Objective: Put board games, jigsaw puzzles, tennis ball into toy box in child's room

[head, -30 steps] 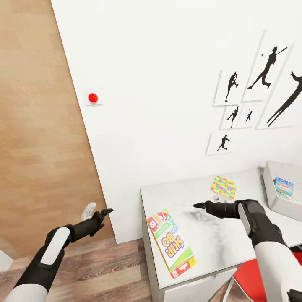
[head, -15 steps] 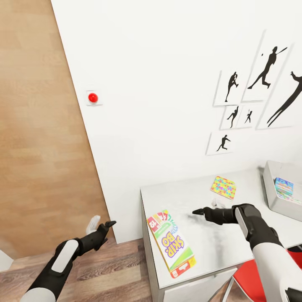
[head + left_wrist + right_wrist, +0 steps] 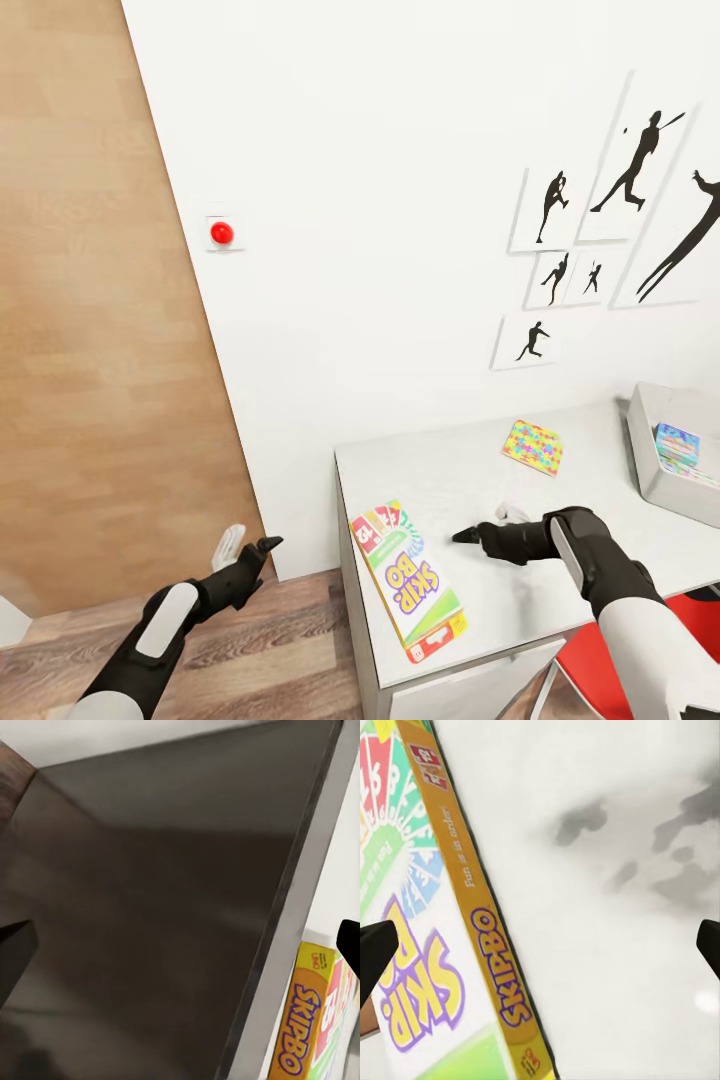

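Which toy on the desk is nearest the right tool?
The Skip-Bo box, just beside the right tool; the jigsaw puzzle lies farther back by the wall.

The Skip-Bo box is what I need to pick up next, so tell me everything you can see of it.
The Skip-Bo box is a flat cardboard game box with a white, green and red lid, purple-and-yellow lettering and orange-yellow sides. It lies closed and face up on the light grey table, near the front left edge. Nothing grips it; the right claw hangs open just beside it.

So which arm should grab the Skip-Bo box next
Right. The right gripper hovers open over the table beside the Skip-Bo box, while the left gripper hangs off the table's side above the floor.
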Available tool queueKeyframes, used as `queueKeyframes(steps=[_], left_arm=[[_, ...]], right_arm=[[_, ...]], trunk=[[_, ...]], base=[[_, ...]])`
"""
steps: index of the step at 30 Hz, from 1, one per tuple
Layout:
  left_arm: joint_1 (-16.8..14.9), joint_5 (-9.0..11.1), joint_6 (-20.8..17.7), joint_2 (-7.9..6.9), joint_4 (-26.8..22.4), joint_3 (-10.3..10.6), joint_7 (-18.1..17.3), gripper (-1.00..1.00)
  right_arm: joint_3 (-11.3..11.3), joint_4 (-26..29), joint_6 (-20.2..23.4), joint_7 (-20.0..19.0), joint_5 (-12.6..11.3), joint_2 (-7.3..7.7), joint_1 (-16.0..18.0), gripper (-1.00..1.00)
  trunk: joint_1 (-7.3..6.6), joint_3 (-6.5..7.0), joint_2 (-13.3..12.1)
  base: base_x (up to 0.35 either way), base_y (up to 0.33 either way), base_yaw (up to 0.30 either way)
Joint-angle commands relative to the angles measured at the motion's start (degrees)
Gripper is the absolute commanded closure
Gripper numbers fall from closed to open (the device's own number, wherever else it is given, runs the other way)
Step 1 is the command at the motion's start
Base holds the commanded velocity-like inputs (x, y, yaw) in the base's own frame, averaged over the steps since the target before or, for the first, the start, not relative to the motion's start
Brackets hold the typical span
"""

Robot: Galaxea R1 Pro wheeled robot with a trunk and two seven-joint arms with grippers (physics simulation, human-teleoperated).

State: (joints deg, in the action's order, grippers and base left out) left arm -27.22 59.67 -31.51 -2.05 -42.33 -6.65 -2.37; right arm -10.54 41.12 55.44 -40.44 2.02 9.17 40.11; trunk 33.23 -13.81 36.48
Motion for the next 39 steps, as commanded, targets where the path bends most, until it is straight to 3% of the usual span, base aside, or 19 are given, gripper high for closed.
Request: queueKeyframes(steps=[1,11,29,39], left_arm=[[-0.04,0.03,-0.37,0.03,0.00,-0.20,-0.15,-1.00],[-0.03,0.02,0.04,0.06,0.32,-0.19,-0.17,-1.00],[-0.03,0.01,0.14,0.11,0.40,-0.14,-0.18,-1.00],[-0.03,0.01,0.13,-0.03,0.41,-0.16,-0.25,-1.00]], right_arm=[[-0.15,0.03,0.31,-0.28,0.22,-0.02,0.05,-1.00],[0.36,-0.40,0.22,-0.26,0.20,-0.55,-0.03,-1.00],[0.38,-0.51,0.20,-0.40,-0.13,-0.68,0.11,-1.00],[0.22,-0.25,0.29,-0.49,-0.39,-0.62,0.73,-1.00]], trunk=[[0.02,-0.09,0.08],[0.02,-0.09,0.08],[0.02,-0.09,0.08],[0.02,-0.09,0.08]], base=[[0.000,0.000,0.000],[0.000,0.000,0.056],[0.000,0.000,0.226],[0.000,0.000,0.094]])
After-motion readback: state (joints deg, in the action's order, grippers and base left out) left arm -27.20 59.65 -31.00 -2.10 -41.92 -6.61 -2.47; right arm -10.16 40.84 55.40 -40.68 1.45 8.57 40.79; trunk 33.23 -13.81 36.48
